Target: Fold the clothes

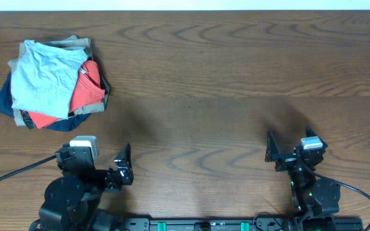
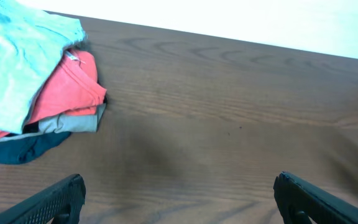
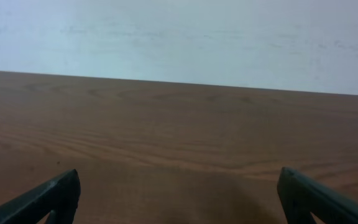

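Note:
The pale light-blue garment (image 1: 44, 77) lies bunched on top of a pile of clothes at the table's far left. It also shows at the upper left of the left wrist view (image 2: 14, 68). My left gripper (image 1: 122, 168) is open and empty near the front edge, slightly to the right of and nearer than the pile; its fingers (image 2: 176, 186) frame bare wood. My right gripper (image 1: 290, 146) is open and empty at the front right, over bare wood (image 3: 179, 183).
Under the light-blue garment lie a red-orange T-shirt (image 1: 85, 90), a grey garment (image 1: 76, 43) and a navy garment (image 1: 5, 102). The brown wooden table (image 1: 223, 70) runs to a pale wall at the back (image 3: 179, 37).

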You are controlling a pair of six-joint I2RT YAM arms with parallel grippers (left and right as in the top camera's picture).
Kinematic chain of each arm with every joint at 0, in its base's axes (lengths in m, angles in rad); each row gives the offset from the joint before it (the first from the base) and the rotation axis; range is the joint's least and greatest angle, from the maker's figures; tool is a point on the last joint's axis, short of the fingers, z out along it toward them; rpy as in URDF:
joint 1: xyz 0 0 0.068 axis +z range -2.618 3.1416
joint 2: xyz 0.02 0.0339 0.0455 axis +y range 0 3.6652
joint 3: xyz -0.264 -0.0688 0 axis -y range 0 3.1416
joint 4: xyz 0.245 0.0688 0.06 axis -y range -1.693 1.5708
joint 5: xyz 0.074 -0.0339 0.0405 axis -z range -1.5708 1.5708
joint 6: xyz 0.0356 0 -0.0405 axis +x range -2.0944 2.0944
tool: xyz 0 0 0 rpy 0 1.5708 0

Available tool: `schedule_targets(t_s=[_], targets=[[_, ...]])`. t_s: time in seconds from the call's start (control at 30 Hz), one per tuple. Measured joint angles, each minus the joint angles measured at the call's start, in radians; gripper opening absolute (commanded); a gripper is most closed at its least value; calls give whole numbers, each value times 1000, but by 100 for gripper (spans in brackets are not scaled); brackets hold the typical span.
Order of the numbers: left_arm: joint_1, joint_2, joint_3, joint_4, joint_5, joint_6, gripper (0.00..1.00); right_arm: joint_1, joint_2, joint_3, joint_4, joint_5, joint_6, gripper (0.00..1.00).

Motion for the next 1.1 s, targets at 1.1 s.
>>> schedule_targets(t_s=[1.1], targets=[[23,0,0,0,0,0,98,12,0,0,0,0,-18,99]])
